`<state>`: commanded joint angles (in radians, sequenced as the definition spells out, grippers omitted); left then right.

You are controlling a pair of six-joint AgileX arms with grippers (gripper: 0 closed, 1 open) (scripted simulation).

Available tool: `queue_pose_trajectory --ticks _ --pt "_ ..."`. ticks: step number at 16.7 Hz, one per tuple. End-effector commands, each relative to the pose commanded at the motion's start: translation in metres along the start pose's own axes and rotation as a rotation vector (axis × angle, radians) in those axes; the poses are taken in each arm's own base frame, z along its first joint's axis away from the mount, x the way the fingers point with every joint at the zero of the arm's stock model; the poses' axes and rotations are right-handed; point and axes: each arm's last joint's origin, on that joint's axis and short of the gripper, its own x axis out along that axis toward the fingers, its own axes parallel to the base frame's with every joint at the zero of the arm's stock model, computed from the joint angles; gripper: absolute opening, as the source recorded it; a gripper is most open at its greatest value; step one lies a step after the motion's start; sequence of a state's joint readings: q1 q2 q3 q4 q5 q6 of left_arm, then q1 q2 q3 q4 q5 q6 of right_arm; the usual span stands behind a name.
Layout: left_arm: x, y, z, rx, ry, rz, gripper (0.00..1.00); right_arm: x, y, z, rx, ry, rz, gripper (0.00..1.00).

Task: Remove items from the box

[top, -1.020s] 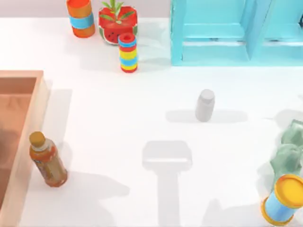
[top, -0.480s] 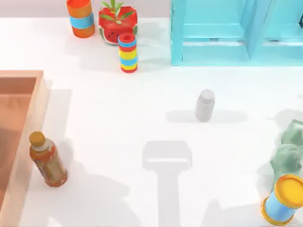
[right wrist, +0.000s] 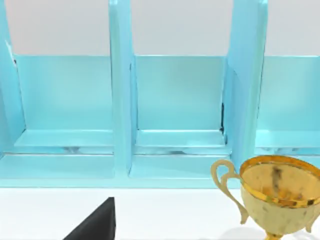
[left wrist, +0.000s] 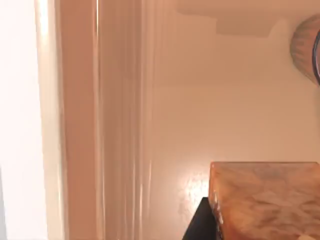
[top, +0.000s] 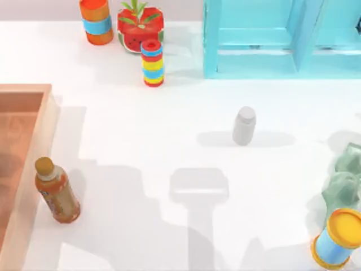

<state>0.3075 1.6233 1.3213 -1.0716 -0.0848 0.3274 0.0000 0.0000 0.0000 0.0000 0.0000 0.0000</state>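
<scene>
The box (top: 35,164) is the wooden one at the table's left edge, with thick light walls and a reddish-brown floor. The left wrist view looks close along a box wall (left wrist: 80,125). A dark part of my left gripper (left wrist: 199,226) sits against a large amber-brown mottled item (left wrist: 265,200). A rounded brown thing (left wrist: 306,47) is cut off by the edge of that view, and I cannot tell what it is. A dark part of my right gripper (right wrist: 96,224) faces the turquoise shelf unit (right wrist: 170,115).
A taller orange-brown bottle (top: 56,190) stands on the table just outside the box wall. A pale grey bottle (top: 244,125) stands mid-table. A ring stack (top: 152,63), orange can (top: 96,20) and watermelon planter (top: 140,26) line the back. A yellow-topped can (top: 338,237) stands front right and a gold trophy (right wrist: 275,195) by the shelf.
An arm's shadow has spread over the table at the front left, and the shadow on the box floor has shifted. The bottles and other objects have not moved.
</scene>
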Motion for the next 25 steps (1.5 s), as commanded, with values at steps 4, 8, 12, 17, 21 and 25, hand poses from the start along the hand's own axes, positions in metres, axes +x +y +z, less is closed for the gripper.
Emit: queue_pose_trajectory --ticks 4,8,12,17,21,25 --pt "-0.013 -0.003 -0.021 0.015 0.127 -0.101 0.0 0.0 0.0 0.0 0.0 0.0 0.0 1.0" --pt "-0.016 -0.004 -0.031 0.014 0.158 -0.144 0.0 0.0 0.0 0.0 0.0 0.0 0.0 1.0" --pt "-0.015 -0.005 -0.029 0.019 0.159 -0.142 0.0 0.0 0.0 0.0 0.0 0.0 0.0 1.0" --pt "-0.006 -0.037 0.006 0.038 0.168 -0.151 0.0 0.0 0.0 0.0 0.0 0.0 0.0 1.0" --pt "0.007 -0.108 0.051 0.071 0.161 -0.141 0.0 0.0 0.0 0.0 0.0 0.0 0.0 1.0" --pt "0.017 -0.199 0.079 0.056 0.121 -0.152 0.0 0.0 0.0 0.0 0.0 0.0 0.0 1.0"
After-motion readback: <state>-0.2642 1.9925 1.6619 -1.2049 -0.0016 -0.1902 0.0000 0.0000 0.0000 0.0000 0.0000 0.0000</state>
